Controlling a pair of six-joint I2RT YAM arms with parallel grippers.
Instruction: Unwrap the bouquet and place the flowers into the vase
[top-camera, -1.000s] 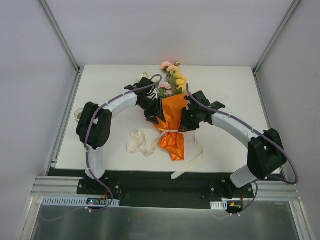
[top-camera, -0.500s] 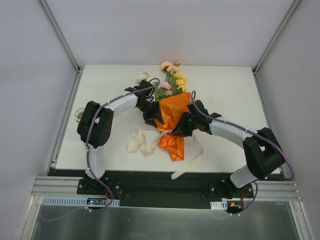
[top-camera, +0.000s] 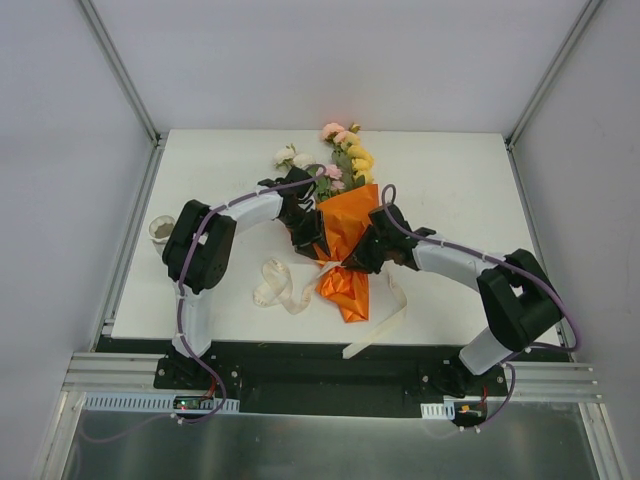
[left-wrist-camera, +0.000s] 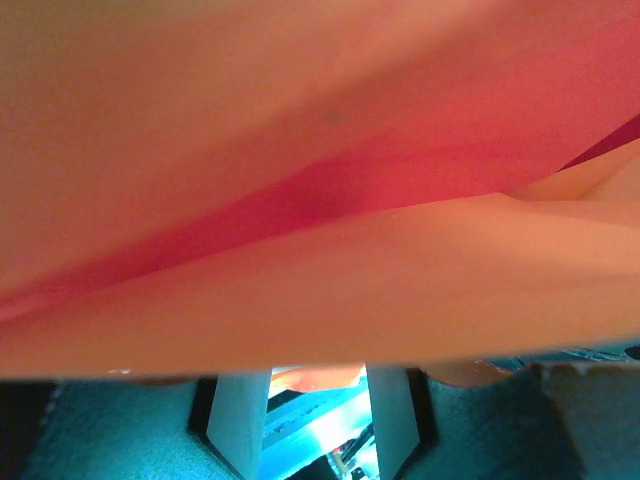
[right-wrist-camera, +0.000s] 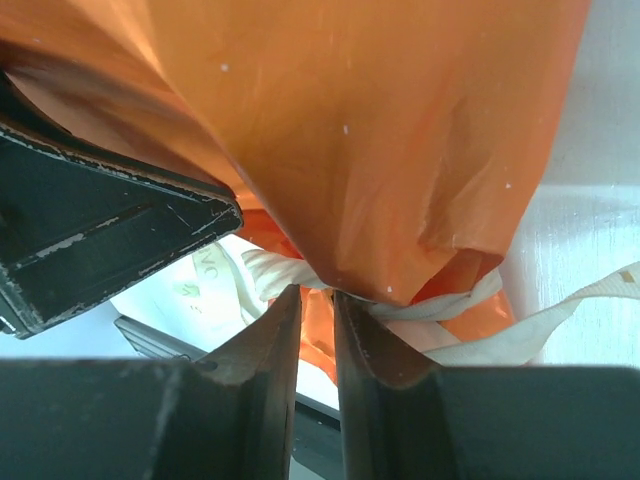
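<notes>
**Both arms in at the neck: tie the ribbon**

You've got the bouquet lying mid-table, flowers toward the top of the frame and the orange tail toward the bottom. The vase stands well apart at the left edge, and every bloom is in its wrap.

Your right fingers are nearly together with only a thin slit between them. Their tips press up against the pinched neck, where the ribbon crosses under the paper. The paper overhangs that exact spot, so I can't tell whether any ribbon is clamped.

Your left fingers stand apart at the bottom of their view, tips buried under a sheet of orange. I can't tell whether they hold a fold.

This reads as tying the wrap at the neck. Ribbon ends trail loose on the table on both sides, but a twisted band hugs the neck.

- **Right:** make sure you have ribbon only, then draw it low along the table toward the bottom of the frame in short pulls.
- **Left:** pin one layer near the paper's edge, not the stems. That shiny sheet will likely slip and spring back.
- **Height:** keep everything flat, because lifting could let the thin stems slide out and scatter.
- **Spacing:** the two wrists sit close together, so move one at a time.
</notes>
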